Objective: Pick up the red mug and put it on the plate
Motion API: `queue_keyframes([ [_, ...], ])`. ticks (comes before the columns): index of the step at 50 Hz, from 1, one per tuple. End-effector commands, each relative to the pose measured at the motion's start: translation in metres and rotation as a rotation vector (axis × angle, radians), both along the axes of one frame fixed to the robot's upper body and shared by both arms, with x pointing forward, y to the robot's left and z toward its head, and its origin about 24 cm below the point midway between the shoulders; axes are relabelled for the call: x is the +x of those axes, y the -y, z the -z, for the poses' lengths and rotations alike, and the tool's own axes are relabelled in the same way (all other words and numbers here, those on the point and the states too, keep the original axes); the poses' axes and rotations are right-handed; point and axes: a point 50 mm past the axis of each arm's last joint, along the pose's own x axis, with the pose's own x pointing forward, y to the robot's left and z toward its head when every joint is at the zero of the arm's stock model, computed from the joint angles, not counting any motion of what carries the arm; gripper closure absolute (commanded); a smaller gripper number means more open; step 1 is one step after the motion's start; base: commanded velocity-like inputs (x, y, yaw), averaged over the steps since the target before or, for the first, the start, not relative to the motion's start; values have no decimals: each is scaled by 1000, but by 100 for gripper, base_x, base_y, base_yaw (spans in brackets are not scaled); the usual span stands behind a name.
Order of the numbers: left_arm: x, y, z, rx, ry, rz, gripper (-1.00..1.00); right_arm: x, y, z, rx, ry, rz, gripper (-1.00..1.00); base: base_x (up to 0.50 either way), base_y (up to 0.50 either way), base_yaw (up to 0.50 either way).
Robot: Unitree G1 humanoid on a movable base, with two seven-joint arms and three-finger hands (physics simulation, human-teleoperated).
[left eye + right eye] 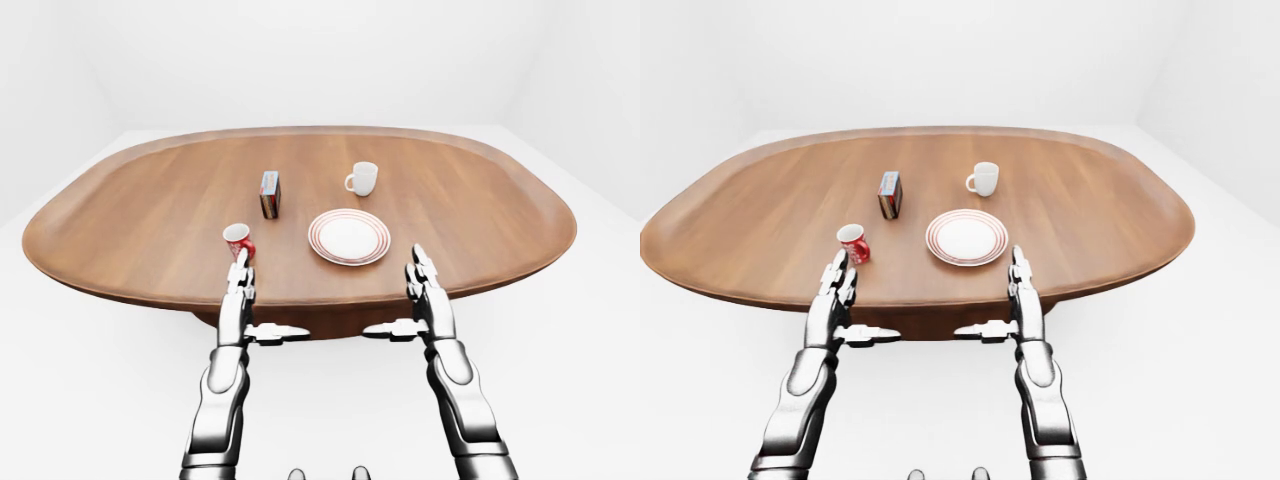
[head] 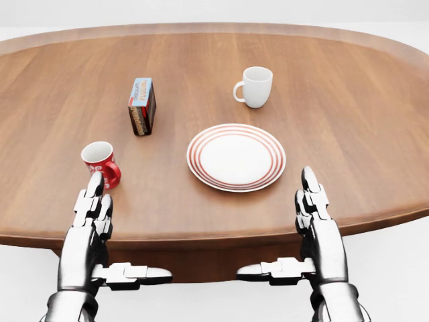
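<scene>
In the head view the left hand (image 2: pixel 90 215) rises from the lower left of the frame, its fingers straight and spread apart, thumb jutting sideways toward the middle, clamped on nothing. Its fingertips reach the near rim of the tabletop (image 2: pixel 335 80), and the red mug (image 2: pixel 100 163) stands upright just above those fingertips in the picture, so close that the tip of one finger overlaps the mug's lower edge; whether they touch cannot be told. The right hand (image 2: pixel 315 215) mirrors it at the lower right, fingers likewise extended and apart, thumb pointing inward, holding nothing.

Right of the red mug, at the centre of the frame, lies the plate (image 2: pixel 236 157), white with red rings, bare; it sits between the two hands and a little above them. Above the red mug stands a small box (image 2: pixel 142 106) on its edge, and at the upper right of the plate a white mug (image 2: pixel 255 86), upright, handle to the left.
</scene>
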Motion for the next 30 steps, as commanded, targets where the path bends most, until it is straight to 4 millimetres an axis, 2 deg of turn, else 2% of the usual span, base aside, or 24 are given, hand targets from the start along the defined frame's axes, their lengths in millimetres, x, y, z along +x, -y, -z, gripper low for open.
queue_keyframes([
  [1, 0, -7, -2, 13, 7, -1, -100, -1, 8, -4, -1, 2, 2, -100, 0, 0, 0],
  [10, -1, -7, -3, 12, 10, -2, -100, -1, 8, -4, -2, 2, 3, -100, 0, 0, 0],
  [13, 1, -14, -7, 13, 15, -16, -100, -3, 12, -15, 9, 30, 19, -100, 0, 0, 0],
  [16, 1, -31, -25, 10, 51, -69, -100, -7, 24, -39, 13, 120, 60, -100, 0, 0, 0],
  [20, -3, -56, -57, 33, 183, -145, -100, -16, 42, -73, 0, 266, 123, -100, 0, 0, 0],
  [25, -11, -88, -86, 66, 292, -239, -100, -23, 64, -91, -3, 346, 191, -100, 0, 0, 0],
  [30, -19, -113, -98, 53, 343, -318, -100, -33, 86, -110, 2, 432, 263, -100, 0, 0, 0],
])
